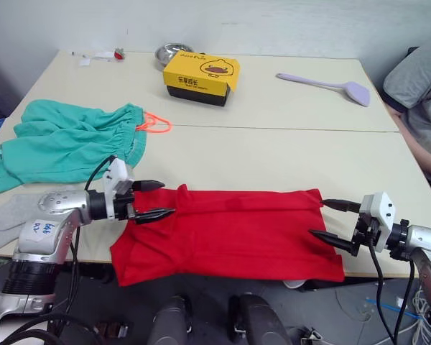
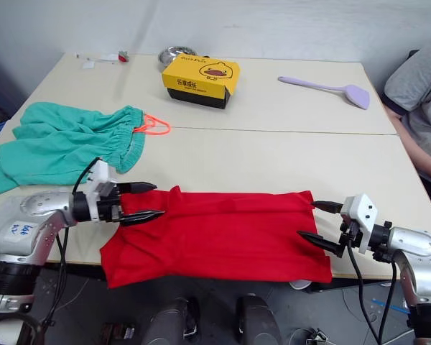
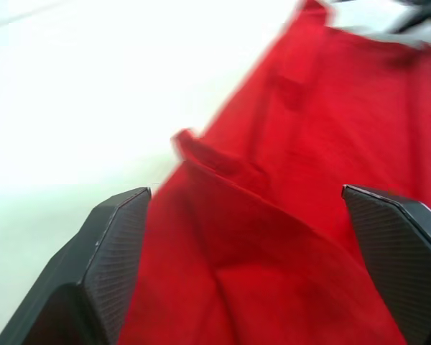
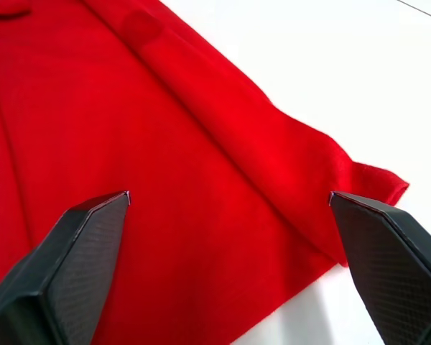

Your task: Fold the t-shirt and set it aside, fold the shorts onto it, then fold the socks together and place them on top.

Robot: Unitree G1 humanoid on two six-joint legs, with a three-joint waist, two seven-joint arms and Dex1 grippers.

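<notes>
Left eye view: t-shirt (image 1: 230, 233) flat along the table's (image 1: 287, 151) near edge, its front hem overhanging; a one-sided pull could likely drag it off. Left claw (image 1: 152, 200) and right claw (image 1: 332, 221) flank its ends. Wrist views: both claws spread wide, holding nothing, poised over red cloth.

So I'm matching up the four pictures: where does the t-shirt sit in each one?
Left eye: t-shirt along the near table edge, between both grippers.
Right eye: same place.
Left wrist: its folded edge between the open fingers.
Right wrist: its corner.
Shared landmark: the pale table.
</notes>
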